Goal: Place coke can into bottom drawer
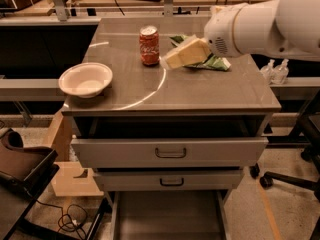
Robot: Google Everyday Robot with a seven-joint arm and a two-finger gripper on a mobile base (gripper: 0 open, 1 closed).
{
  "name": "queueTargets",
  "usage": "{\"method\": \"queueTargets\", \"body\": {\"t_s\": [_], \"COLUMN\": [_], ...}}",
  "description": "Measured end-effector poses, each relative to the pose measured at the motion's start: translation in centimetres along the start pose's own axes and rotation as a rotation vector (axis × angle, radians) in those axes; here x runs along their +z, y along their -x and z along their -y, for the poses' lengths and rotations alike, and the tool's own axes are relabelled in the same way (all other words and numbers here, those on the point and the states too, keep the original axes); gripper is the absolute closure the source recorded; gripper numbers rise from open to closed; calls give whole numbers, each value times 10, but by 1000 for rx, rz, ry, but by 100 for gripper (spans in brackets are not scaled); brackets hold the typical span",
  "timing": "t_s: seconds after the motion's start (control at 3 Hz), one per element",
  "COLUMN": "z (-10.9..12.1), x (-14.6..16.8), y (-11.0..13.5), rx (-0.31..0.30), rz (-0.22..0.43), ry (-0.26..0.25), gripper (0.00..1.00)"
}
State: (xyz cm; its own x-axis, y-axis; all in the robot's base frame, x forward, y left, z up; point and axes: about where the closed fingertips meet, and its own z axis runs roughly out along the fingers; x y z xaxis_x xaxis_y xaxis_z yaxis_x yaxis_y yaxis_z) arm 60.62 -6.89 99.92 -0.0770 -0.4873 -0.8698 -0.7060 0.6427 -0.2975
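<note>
On top of the cabinet [215,91], I am hovering the gripper [171,60] just beside the standing coke can [149,45], not able to tell if the gripper is open or closed, and worrying a sideways bump could knock the can over before the open bottom drawer [170,219].

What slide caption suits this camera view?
Gripper close beside the coke can on the cabinet top; bottom drawer open below.

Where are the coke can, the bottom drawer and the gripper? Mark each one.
coke can [149,46]: camera view, middle of its red side.
bottom drawer [170,219]: camera view, dark inner floor.
gripper [171,60]: camera view, tan tip, just right of the coke can.
</note>
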Motion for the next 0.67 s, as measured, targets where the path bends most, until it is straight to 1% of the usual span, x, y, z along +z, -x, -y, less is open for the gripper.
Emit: {"method": "queueTargets", "body": {"t_s": [0.33, 0.67], "z": [7, 7], "x": [1, 1], "y": [9, 9], "rx": [-2, -3], "rz": [28, 28], "ry": [-35, -35], "gripper": [0, 0]}}
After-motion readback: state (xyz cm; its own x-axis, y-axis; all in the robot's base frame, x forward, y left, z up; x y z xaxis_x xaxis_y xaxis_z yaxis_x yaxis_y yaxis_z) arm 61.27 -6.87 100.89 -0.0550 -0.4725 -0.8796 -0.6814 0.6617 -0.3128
